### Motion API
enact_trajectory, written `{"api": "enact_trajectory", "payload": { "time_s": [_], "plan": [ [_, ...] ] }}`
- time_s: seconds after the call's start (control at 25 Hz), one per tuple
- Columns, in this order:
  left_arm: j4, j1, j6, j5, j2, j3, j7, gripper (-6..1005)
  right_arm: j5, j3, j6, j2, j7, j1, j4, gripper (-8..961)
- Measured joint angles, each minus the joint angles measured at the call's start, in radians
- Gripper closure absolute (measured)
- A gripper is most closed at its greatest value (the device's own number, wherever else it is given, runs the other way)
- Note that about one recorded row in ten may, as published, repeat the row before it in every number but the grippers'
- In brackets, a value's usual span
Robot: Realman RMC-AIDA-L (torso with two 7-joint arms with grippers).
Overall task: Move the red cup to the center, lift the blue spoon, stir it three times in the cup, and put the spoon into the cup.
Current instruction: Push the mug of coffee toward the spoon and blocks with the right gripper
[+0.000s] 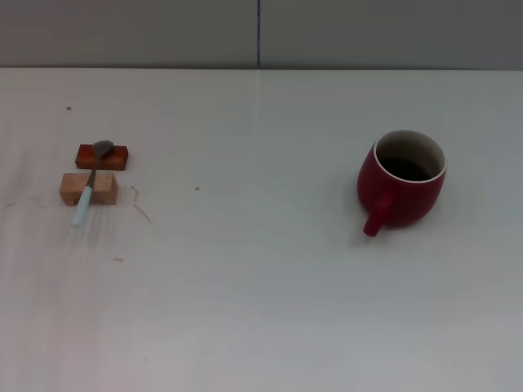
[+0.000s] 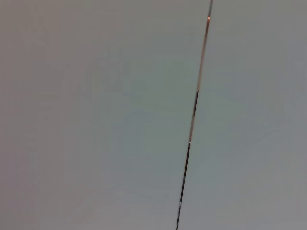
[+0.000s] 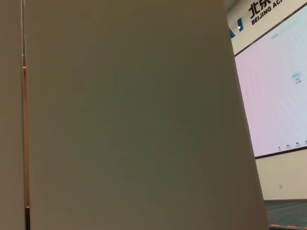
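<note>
In the head view the red cup [image 1: 402, 181] stands upright on the right side of the white table, its stubby handle [image 1: 375, 222] pointing toward the near edge and its dark interior showing. The blue spoon [image 1: 88, 186] lies at the left, its grey bowl resting on an orange-red block [image 1: 103, 156] and its pale blue handle across a tan wooden block [image 1: 88, 188]. The middle of the tabletop [image 1: 253, 204] is plain white. Neither gripper shows in any view; the left wrist view shows only grey panels.
A grey wall with a vertical seam [image 1: 258, 33] runs behind the table's far edge. Small faint marks [image 1: 140, 204] dot the tabletop near the blocks. The right wrist view shows a wall panel [image 3: 124, 115] and a distant large screen [image 3: 278, 91].
</note>
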Motion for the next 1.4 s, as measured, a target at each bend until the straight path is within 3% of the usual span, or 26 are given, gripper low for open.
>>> {"api": "enact_trajectory", "payload": {
  "time_s": [0.92, 1.16, 1.4],
  "plan": [
    [-0.002, 0.001, 0.003, 0.000, 0.001, 0.002, -0.001, 171, -0.005, -0.007, 0.004, 0.003, -0.007, 0.000, 0.012, 266],
    [-0.002, 0.001, 0.003, 0.000, 0.000, 0.002, -0.001, 171, -0.005, -0.010, 0.023, 0.000, -0.033, 0.003, 0.008, 449],
    [-0.002, 0.000, 0.004, 0.000, 0.000, 0.002, -0.001, 171, -0.009, -0.040, 0.087, 0.000, -0.313, 0.031, 0.012, 583]
  ]
}}
